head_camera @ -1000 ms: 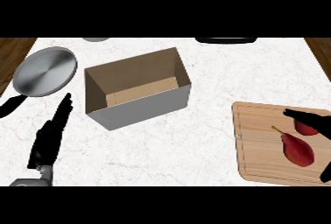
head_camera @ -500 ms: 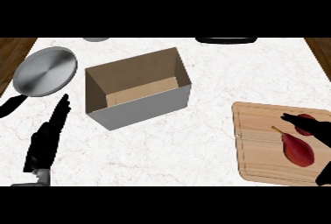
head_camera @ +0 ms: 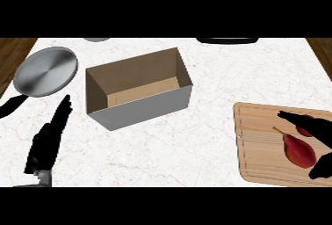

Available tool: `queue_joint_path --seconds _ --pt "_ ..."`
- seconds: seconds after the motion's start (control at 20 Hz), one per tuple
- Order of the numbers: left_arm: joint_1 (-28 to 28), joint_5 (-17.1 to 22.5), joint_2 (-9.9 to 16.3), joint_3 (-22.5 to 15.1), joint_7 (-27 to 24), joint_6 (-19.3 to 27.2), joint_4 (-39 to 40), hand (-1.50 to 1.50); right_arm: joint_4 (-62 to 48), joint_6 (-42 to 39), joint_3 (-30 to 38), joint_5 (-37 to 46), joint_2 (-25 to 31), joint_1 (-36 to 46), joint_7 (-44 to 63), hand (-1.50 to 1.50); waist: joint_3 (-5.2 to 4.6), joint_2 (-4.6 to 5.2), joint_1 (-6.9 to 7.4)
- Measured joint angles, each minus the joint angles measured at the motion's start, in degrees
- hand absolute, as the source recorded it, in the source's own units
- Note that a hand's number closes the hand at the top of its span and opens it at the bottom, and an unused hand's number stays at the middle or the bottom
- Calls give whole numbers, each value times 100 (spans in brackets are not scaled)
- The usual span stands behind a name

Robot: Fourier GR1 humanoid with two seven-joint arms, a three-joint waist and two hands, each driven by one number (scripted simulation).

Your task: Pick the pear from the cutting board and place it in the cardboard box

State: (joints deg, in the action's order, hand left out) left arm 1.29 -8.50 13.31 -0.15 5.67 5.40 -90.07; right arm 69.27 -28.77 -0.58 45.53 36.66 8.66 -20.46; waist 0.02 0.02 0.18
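Right now the step in hand looks like the grasp itself. The pear (head_camera: 299,151), dark red with its stem pointing up-left, lies on the cutting board (head_camera: 259,140) at the right side of the surface (head_camera: 194,145). The right robot hand (head_camera: 315,132) is spread wide around it, one finger reaching above the stem end and another part showing below the fat end, not yet closed on the fruit. To do this well, the fingers should close across the pear's thick body rather than the tapered neck, since the fruit may roll or slip sideways on the flat board. The cardboard box (head_camera: 139,94) stands open, well apart to the left. The left robot hand (head_camera: 47,140) rests with straight fingers near the left edge.
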Motion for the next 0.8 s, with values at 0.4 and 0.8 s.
queue_joint_path --seconds 0.4,0.8 --pt "8 -96 -114 137 30 -151 -43 0 -90 33 -44 488 -284 -13 -23 -150 -3 -3 -6" --pt "-53 -173 -193 236 54 -216 -24 0 -232 531 86 770 -483 57 -275 150 -19 -13 -13"
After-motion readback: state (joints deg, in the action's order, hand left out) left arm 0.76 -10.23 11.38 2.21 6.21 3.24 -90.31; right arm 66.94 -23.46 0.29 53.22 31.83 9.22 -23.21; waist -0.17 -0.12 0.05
